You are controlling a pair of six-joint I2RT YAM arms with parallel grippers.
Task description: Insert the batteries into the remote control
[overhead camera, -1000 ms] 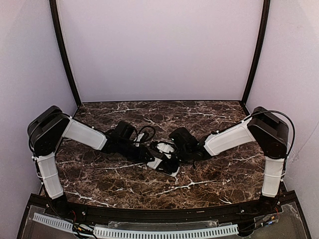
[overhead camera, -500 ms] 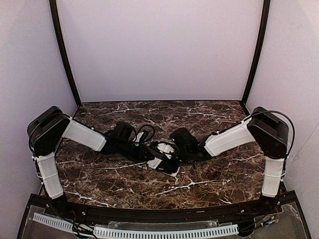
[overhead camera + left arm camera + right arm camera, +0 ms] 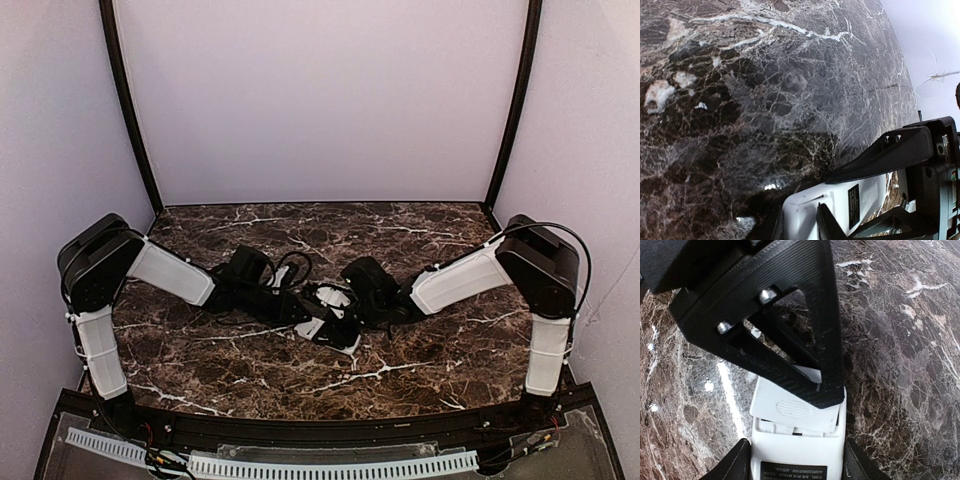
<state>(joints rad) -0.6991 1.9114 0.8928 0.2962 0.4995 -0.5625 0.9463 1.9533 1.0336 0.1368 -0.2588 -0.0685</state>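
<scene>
The remote control (image 3: 334, 328) lies white back up at the middle of the table, between both arms. My right gripper (image 3: 797, 462) is part open around its two long sides, near the black label. The battery cover (image 3: 785, 407) sits askew over the open compartment. My left gripper (image 3: 316, 310) reaches in from the opposite end and is slightly open at that cover; one of its black fingers (image 3: 827, 350) lies across the cover's far part. In the left wrist view the remote control (image 3: 867, 192) shows under the right arm's finger (image 3: 890, 150). The batteries are hidden.
The dark marble table (image 3: 400, 370) spreads all round the remote. Pale walls with black corner posts (image 3: 128, 110) close the back and sides. A black rail (image 3: 300, 430) runs along the near edge by the arm bases.
Both grippers stay at the remote. The left arm's upper part has shifted slightly to the right; the remote has not visibly moved.
</scene>
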